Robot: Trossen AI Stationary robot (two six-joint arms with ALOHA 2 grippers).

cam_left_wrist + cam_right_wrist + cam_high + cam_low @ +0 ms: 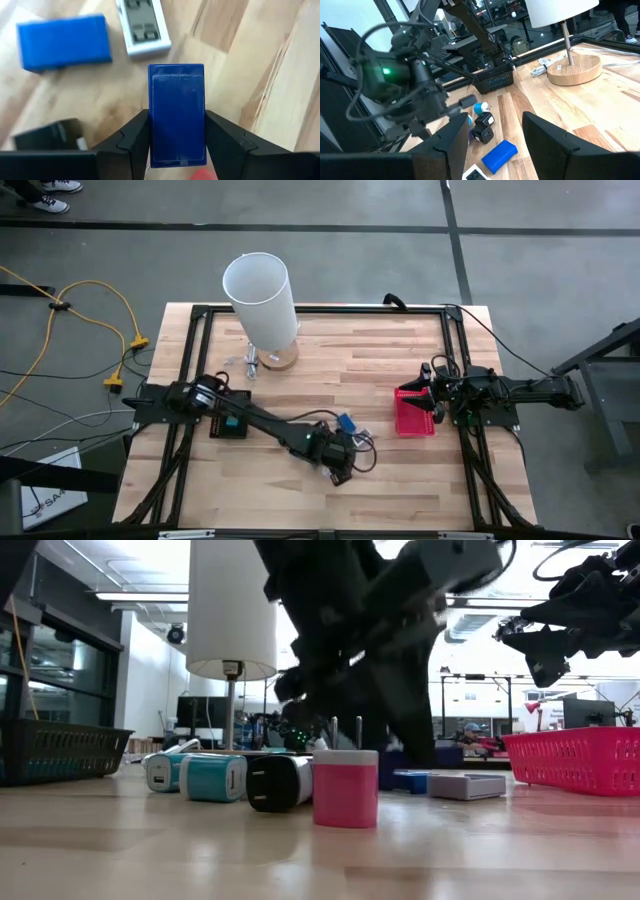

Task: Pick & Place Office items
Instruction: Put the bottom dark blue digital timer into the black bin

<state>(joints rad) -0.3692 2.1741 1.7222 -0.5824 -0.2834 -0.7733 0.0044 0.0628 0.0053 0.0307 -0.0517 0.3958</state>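
Clearly our left jaws (pixel 176 145) had closed on a dark blue block (pixel 176 112), a small flat-faced stationery piece standing upright between the two fingers, clamped on its long side faces. We judged it rigid, light and smooth-skinned, so a squeeze across those parallel sides, low on the body, suited it; the glossy plastic might slip if the hold were loose. Just beyond the jaws lay a white digital clock (pixel 143 26) and a brighter blue block (pixel 64 41) on the desk (pixel 260 75), with a black piece (pixel 47 135) beside one finger. Our left arm reached out low across the desk's middle, wrist pitched down. Our right jaws (pixel 495 145) stood parted and empty, poised above the red basket (pixel 414 418).
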